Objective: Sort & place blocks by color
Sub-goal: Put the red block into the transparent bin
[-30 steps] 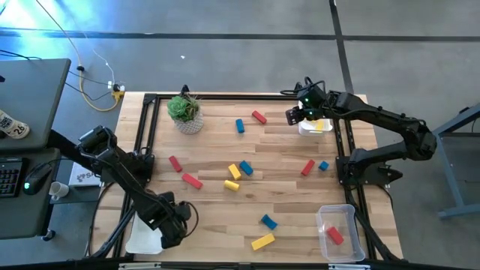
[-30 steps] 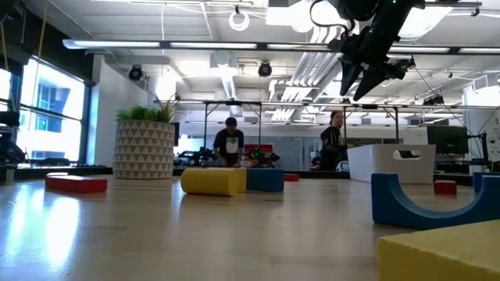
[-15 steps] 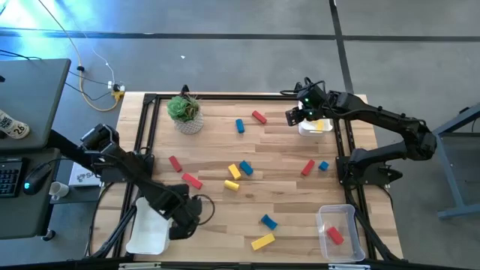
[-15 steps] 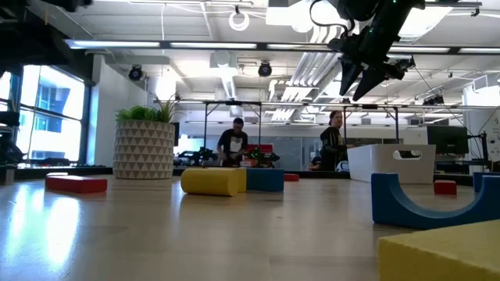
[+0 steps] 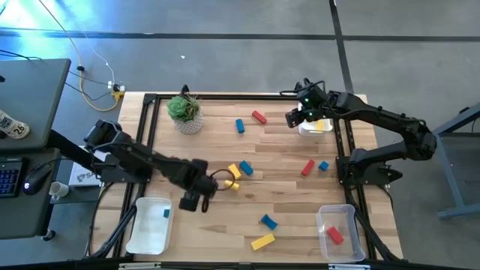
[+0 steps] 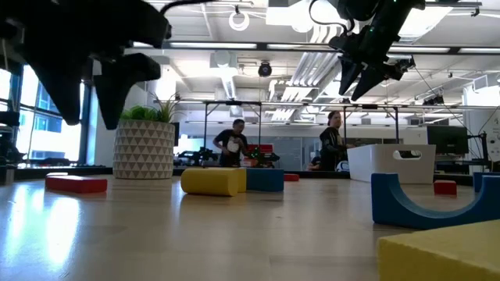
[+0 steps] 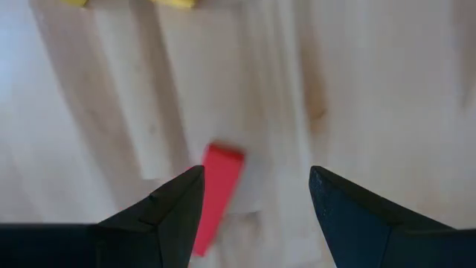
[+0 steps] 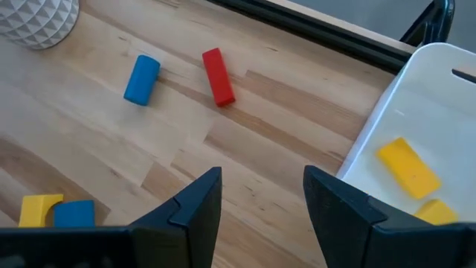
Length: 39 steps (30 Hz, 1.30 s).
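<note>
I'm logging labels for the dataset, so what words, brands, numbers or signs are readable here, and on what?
None can be read with confidence.
Round tag on the desk left of the table: dark digits, too small to read.
White sheet under the left arm: dark print, too blurred to read.
Blocks and trays: no markings visible.

arms: dark, jointed | right wrist: green light | fingers: black, tapered

Grey concrete floor (image 5: 225, 19) around the wooden table (image 5: 285, 191); dark desk (image 5: 30, 82) at nine o'clock; bright windows (image 6: 47, 117), strip-lit ceiling (image 6: 234, 55) beyond
</note>
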{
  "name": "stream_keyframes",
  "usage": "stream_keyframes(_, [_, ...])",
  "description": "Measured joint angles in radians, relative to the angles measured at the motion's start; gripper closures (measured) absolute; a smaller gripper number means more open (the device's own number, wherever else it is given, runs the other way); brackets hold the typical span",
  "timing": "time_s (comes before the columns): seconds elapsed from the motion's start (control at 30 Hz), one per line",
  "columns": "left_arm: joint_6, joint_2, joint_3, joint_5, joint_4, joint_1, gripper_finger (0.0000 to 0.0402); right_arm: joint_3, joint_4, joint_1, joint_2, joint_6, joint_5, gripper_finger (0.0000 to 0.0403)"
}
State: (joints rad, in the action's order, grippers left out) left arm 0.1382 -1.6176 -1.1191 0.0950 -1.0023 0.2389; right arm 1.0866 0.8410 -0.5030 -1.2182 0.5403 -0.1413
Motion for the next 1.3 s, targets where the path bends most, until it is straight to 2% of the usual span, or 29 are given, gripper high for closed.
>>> stream_keyframes(0.27, [-0.201, 0.001, 0.079, -0.005, -0.028, -0.101, 0.0170, 0.000, 0.000, 0.000, 0.000, -0.069, 0.000, 0.0226])
stream_keyframes(0.9, [-0.342, -0.009, 0.223, -0.082, 0.025, -0.164, 0.0170, 0.000, 0.000, 0.000, 0.000, -0.093, -0.008, 0.0226])
stream_keyframes(1.0, [-0.352, -0.009, 0.253, -0.103, 0.044, -0.169, 0.0170, 0.000, 0.000, 0.000, 0.000, -0.070, -0.008, 0.0226])
stream_keyframes(1.3, [-0.352, -0.004, 0.337, -0.064, 0.134, -0.177, 0.0185, 0.000, 0.000, 0.000, 0.000, 0.040, 0.007, 0.0226])
